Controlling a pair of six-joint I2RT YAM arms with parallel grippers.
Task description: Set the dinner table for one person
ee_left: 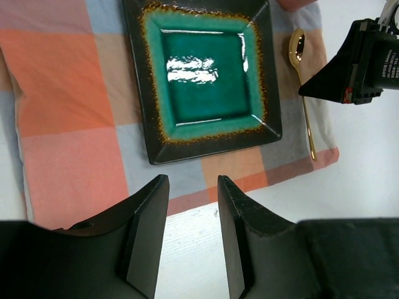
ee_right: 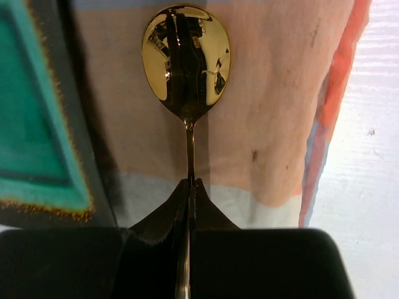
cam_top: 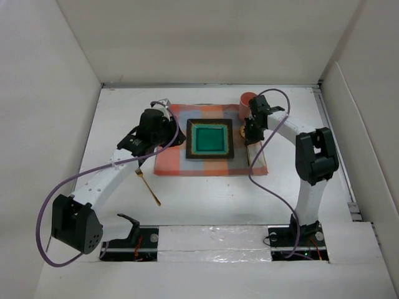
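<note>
Your right hand is clamped on the handle of the gold spoon, its bowl pointing straight ahead of the hand, on the checked cloth just beside the plate. Your left hand stands apart, empty. Behind that hand the fork lies on the bench, off the cloth, its long axis slanting toward the base; I judge the left arm nearer.

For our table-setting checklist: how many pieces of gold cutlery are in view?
2. The fork lies on the table, left of the cloth; the spoon on the cloth, right of the plate. More could be hidden.
</note>
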